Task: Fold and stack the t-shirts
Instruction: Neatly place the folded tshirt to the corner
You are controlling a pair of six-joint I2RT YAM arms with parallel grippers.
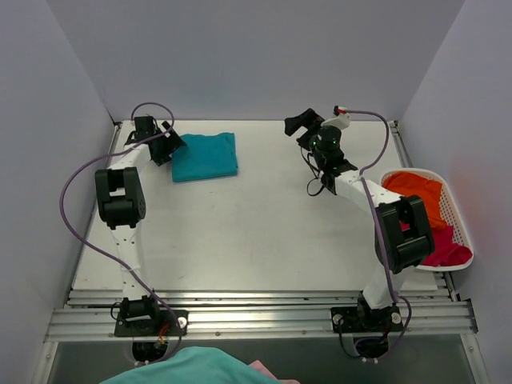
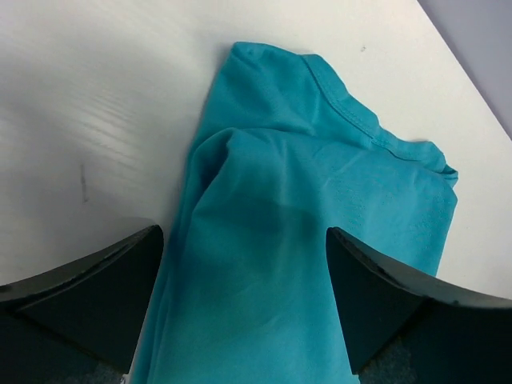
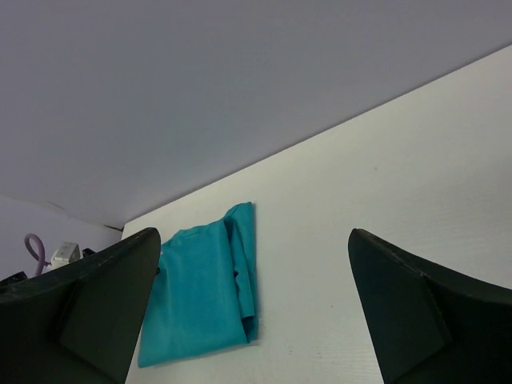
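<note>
The top camera overlooks the whole table (image 1: pixel 264 232); both wrist cameras share the teal shirt (image 2: pixel 304 240), left close above, right from afar.

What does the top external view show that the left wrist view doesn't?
Only the top external view shows both arms, the right gripper, and the white basket at the table's right edge holding the orange shirt and magenta shirt. Only the left wrist view shows the collar seam and the cloth's creases up close. Both show the folded teal shirt lying on the white table at the left gripper.
</note>
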